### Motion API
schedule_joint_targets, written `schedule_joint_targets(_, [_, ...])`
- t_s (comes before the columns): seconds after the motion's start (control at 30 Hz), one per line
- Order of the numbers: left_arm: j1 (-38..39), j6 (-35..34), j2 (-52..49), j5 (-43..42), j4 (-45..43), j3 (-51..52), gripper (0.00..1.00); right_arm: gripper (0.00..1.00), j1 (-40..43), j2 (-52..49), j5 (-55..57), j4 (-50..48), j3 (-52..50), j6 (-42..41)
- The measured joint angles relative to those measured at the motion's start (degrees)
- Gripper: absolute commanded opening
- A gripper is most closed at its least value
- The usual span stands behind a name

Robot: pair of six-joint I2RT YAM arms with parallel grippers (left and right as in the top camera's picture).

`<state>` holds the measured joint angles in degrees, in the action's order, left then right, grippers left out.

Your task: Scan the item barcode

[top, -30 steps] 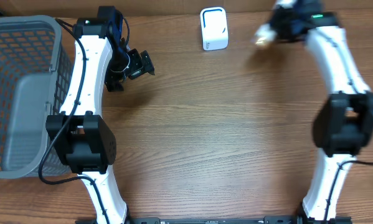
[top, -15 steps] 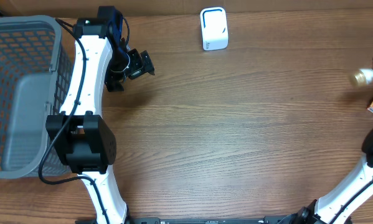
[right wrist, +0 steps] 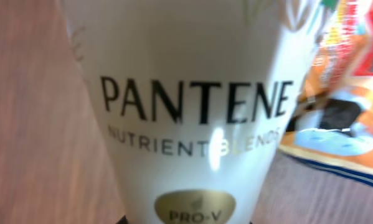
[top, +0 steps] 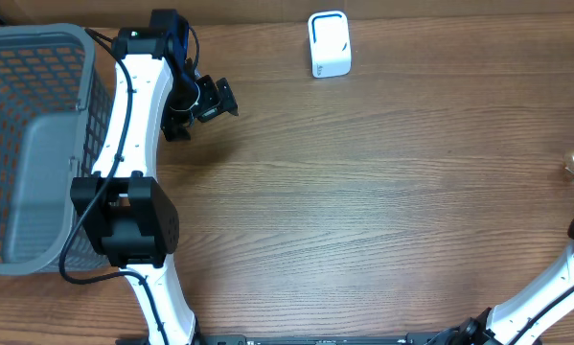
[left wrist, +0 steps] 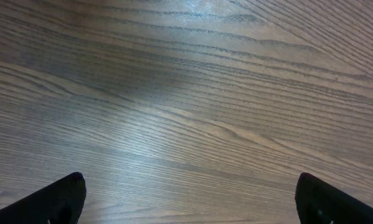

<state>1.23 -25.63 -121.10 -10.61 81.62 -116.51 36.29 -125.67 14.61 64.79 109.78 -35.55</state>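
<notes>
The right pincer grasps a white plastic bottle lettered PANTENE in black above a gold PRO-V oval, while the left pincer hangs released over the wooden bench.

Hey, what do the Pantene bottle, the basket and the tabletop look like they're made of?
Pantene bottle: likely plastic, glossy cream-white; a highlight glints on its print.
Basket: probably moulded grey plastic, matte, latticed with holes.
Tabletop: wood or wood-look laminate, brown grain lines, slight sheen.
</notes>
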Motion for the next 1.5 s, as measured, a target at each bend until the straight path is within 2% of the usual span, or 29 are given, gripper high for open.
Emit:
schedule_joint_targets(0.2, [0.00,0.00,0.00,0.00,0.00,0.00,1.00,0.13,-0.02,0.00,4.33,-0.66,-1.16,-0.28])
schedule_joint_targets(0.3, [0.00,0.00,0.00,0.00,0.02,0.00,1.00,0.18,0.00,0.00,5.22,-0.74,-1.16,-0.44])
schedule_joint_targets(0.43, [0.00,0.00,0.00,0.00,0.00,0.00,1.00,0.36,0.00,0.00,5.81,-0.72,-1.16,-0.63])
schedule_joint_targets(0.47, [0.00,0.00,0.00,0.00,0.00,0.00,1.00,0.38,-0.02,0.00,6.03,-0.74,-1.16,-0.83])
schedule_joint_targets(0.93, [0.00,0.00,0.00,0.00,0.00,0.00,1.00,0.40,-0.02,1.64,5.92,0.94,-1.16,-0.68])
schedule_joint_targets(1.27, [0.00,0.00,0.00,0.00,0.00,0.00,1.00,0.40,-0.04,19.45,-7.52,2.29,-1.16,-1.77])
schedule_joint_targets(1.5, [0.00,0.00,0.00,0.00,0.00,0.00,1.00,0.40,-1.97,29.90,-16.94,9.55,-1.14,-1.92])
